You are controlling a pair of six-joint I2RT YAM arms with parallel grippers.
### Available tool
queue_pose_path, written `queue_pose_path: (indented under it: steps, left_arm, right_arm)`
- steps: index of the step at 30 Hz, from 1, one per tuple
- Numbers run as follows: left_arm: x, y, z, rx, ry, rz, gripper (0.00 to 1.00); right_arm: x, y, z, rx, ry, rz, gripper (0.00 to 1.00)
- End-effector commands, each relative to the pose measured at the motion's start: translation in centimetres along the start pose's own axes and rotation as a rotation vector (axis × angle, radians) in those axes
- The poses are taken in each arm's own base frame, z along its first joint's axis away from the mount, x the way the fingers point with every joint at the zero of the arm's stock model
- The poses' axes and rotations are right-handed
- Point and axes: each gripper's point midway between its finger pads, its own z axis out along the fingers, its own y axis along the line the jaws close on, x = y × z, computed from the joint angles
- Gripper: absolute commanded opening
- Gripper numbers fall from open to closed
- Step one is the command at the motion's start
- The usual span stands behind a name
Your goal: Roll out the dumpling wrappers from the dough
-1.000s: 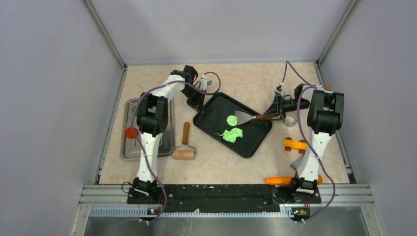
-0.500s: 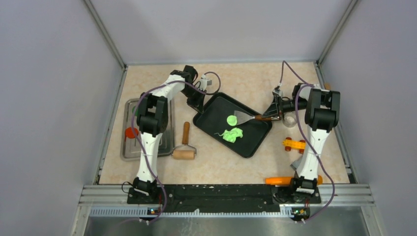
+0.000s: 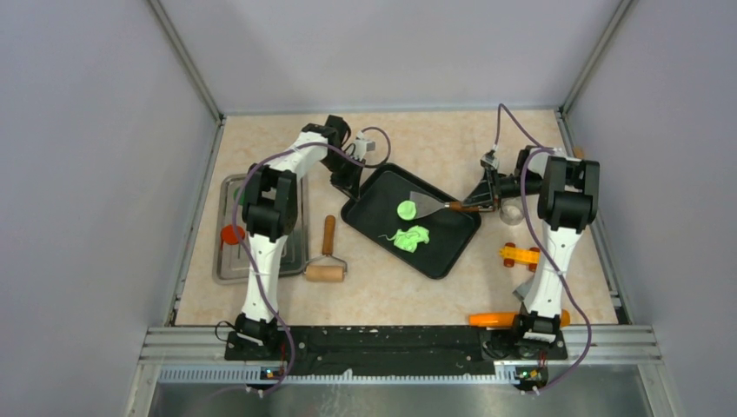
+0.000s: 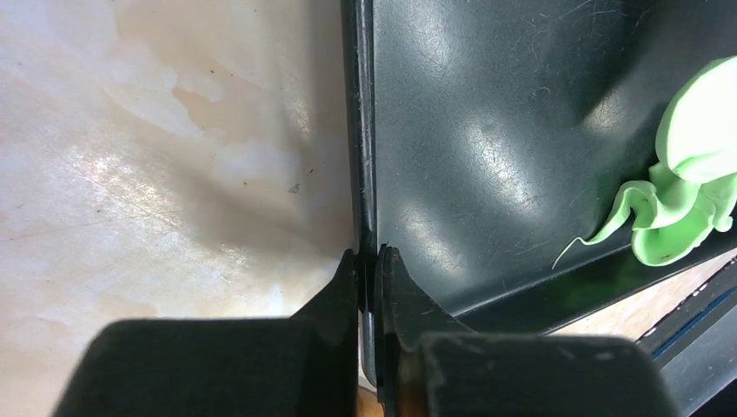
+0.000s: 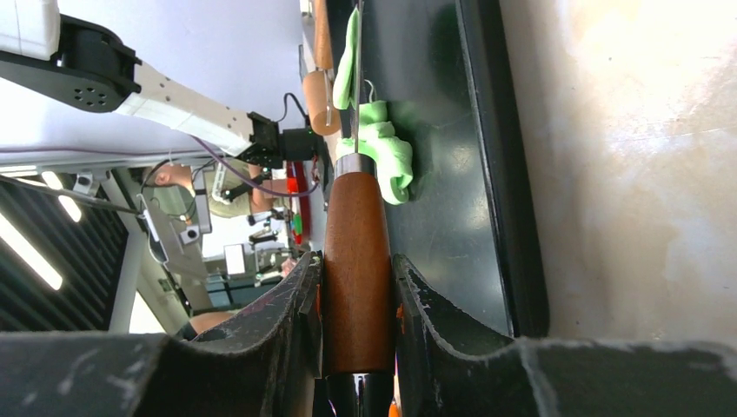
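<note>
While the left gripper (image 4: 368, 261) is pinched tight on the rim of the black tray (image 4: 487, 104), at the tray's upper-left corner in the top view, the right gripper (image 5: 357, 269) is closed around the wooden handle of a spatula (image 3: 428, 205). The spatula's metal blade is held above the tray, its edge meeting the round green wrapper (image 3: 407, 209) near the frame's centre. The ragged dough (image 3: 410, 237) sits just below the wrapper, apart from it
</note>
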Motion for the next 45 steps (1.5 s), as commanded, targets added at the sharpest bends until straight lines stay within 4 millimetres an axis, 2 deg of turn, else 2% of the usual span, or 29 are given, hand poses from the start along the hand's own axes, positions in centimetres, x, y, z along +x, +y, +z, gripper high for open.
queue_pose_path:
  steps: [1, 4, 7, 10, 12, 14, 17, 21, 26, 28, 31, 34, 41, 45]
  left_arm:
    - [-1.5, 0.8, -0.9, -0.045, -0.039, 0.071, 0.11]
    - [-3.0, 0.2, -2.6, -0.049, -0.086, 0.098, 0.32]
    - [-5.3, -1.1, -5.9, -0.046, -0.180, 0.137, 0.47]
    - [-7.2, -2.0, -10.1, -0.081, -0.280, 0.156, 0.55]
    - [-7.3, -1.8, -12.6, -0.143, -0.316, 0.149, 0.61]
    - [-6.6, -0.7, -15.2, -0.248, -0.336, 0.120, 0.65]
    - [-3.5, 2.7, -17.7, -0.456, -0.316, 0.025, 0.68]
    - [3.0, 7.7, -21.0, -0.710, -0.267, -0.135, 0.70]
    - [10.4, 12.7, -25.4, -0.832, -0.285, -0.405, 0.71]
    - [12.7, 13.9, -26.1, -0.847, -0.279, -0.469, 0.68]
    - [15.7, 15.3, -26.1, -0.838, -0.269, -0.562, 0.64]
    - [18.2, 16.5, -25.2, -0.821, -0.291, -0.635, 0.63]
    - [21.6, 18.5, -23.0, -0.831, -0.347, -0.772, 0.56]
    - [22.6, 20.0, -23.4, -0.855, -0.383, -0.806, 0.55]
  right_arm:
    - [-1.6, 3.9, -0.5, -0.041, -0.050, -0.110, 0.00]
    - [-2.0, 5.2, -1.1, 0.000, -0.049, -0.163, 0.00]
    - [-2.3, 6.7, -1.6, 0.033, -0.058, -0.197, 0.00]
    - [-2.5, 8.6, -1.9, 0.054, -0.074, -0.229, 0.00]
    - [-2.5, 9.7, -1.8, 0.056, -0.079, -0.238, 0.00]
    - [-2.3, 10.9, -1.5, 0.050, -0.082, -0.246, 0.00]
    - [-1.7, 12.4, -0.6, 0.036, -0.071, -0.276, 0.00]
    - [-0.6, 14.7, 1.3, 0.012, -0.039, -0.305, 0.00]
    - [-0.9, 17.0, 2.5, 0.009, -0.048, -0.338, 0.00]
    - [-1.3, 17.5, 2.7, 0.023, -0.055, -0.369, 0.00]
    - [-1.2, 18.1, 3.2, 0.034, -0.056, -0.380, 0.00]
    - [-0.6, 18.4, 3.8, 0.048, -0.045, -0.382, 0.00]
    - [0.5, 18.7, 5.3, 0.091, -0.010, -0.415, 0.00]
    - [1.3, 18.6, 5.9, 0.100, 0.008, -0.407, 0.00]
